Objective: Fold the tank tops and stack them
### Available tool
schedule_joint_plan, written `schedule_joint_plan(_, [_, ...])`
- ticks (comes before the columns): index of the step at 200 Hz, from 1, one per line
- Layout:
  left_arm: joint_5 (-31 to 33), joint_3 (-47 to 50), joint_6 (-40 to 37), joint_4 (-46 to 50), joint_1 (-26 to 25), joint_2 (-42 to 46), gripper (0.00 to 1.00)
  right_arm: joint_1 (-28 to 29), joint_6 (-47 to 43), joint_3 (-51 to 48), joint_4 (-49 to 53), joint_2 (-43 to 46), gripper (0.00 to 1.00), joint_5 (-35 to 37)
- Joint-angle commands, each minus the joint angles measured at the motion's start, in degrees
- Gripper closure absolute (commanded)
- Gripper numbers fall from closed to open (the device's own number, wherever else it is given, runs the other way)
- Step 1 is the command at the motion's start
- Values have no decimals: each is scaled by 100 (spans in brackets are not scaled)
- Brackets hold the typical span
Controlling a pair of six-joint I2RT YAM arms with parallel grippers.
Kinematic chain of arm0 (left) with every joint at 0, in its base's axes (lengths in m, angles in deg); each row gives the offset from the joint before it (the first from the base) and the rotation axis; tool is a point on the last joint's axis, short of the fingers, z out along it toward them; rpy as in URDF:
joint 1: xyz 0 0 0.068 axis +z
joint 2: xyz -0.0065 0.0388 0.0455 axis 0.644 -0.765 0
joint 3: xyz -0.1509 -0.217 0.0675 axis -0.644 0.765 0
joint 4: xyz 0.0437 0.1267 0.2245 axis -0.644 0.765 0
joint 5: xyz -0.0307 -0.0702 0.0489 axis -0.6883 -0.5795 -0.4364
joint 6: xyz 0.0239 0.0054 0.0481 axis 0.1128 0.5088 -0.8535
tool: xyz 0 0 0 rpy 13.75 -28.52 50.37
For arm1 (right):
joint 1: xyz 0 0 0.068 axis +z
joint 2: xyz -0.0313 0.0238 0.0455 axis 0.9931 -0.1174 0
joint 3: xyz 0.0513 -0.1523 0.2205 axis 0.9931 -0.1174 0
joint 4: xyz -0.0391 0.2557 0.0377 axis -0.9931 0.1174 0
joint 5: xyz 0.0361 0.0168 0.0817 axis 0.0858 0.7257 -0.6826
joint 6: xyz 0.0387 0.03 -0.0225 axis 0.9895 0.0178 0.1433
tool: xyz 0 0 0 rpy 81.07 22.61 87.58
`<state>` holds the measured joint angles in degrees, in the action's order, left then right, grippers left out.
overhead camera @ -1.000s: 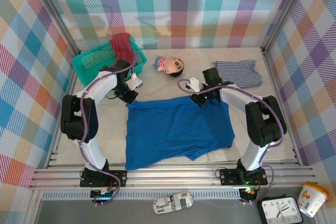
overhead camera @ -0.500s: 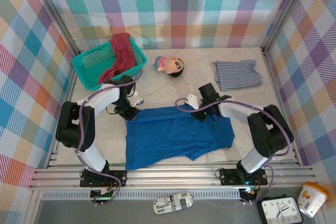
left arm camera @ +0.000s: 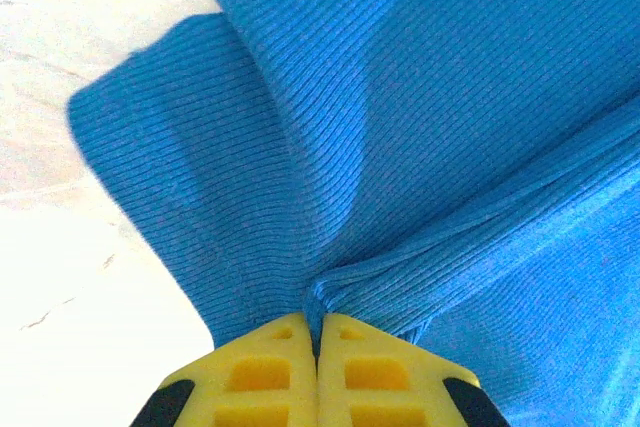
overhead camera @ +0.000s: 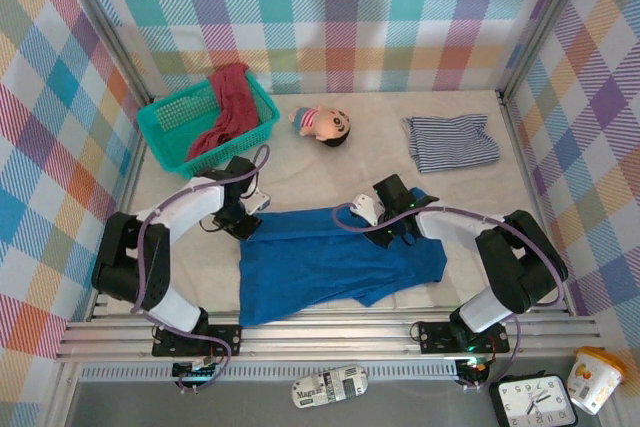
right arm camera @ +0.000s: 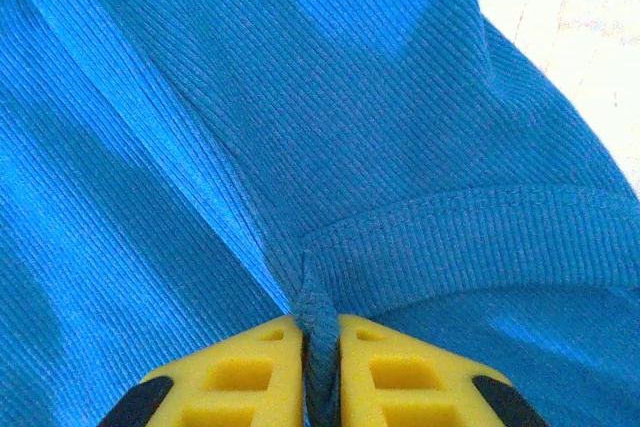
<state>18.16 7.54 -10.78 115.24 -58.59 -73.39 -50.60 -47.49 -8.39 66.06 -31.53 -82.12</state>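
The overhead view is bright, evenly lit from above and sharp throughout. The doll (overhead camera: 322, 125) casts only a short, soft shadow on the table (overhead camera: 310, 177). In both wrist views the table is blown out to near white, while the blue top (left arm camera: 400, 97) is crisp, its ribbing clear; folds throw dark, soft-edged shadows across it, and the colour is heavily saturated
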Motion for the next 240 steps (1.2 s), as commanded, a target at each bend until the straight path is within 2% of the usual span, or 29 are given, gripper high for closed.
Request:
schedule_joint_plan(1, [176, 136, 124, -62, -4, 341, 98, 21, 247, -38, 21, 91, 84, 9])
schedule_joint_plan(28, [-263, 379, 60, -114, -16, 280, 90, 20, 121, 125, 368, -67, 78, -80])
schedule_joint_plan(53, [-143, 183, 122, 63, -125, -79, 85, 21, 111, 105, 600, 89, 70, -149])
schedule_joint_plan(90, [-296, 69, 116, 343, -135, 230, 67, 7, 330, -9, 765, 685, 58, -5])
schedule_joint_plan(112, [-625, -165, 197, 585, -133, 596, 55, -229, 894, -123, 581, 1191, 49, 157])
schedule_joint_plan(133, [-860, -409, 287, 600, -127, 826, 48, -805, 2036, -254, 302, 1646, 30, 510])
schedule_joint_plan(158, [-1265, -622, 683, 148, -135, 602, 46, -1692, 3831, 92, 693, 1542, 34, 527])
schedule_joint_plan(183, [-1524, -781, 1112, -347, -166, 43, 45, -2120, 4935, 312, 902, 1147, 36, 537])
schedule_joint_plan(203, [-1529, -923, 1299, -516, -202, -413, 44, -2245, 5411, 385, 843, 820, 37, 582])
schedule_joint_plan(240, [-1480, -1017, 1569, -633, -215, -1039, 44, -2262, 5410, 858, 727, 85, 43, 717])
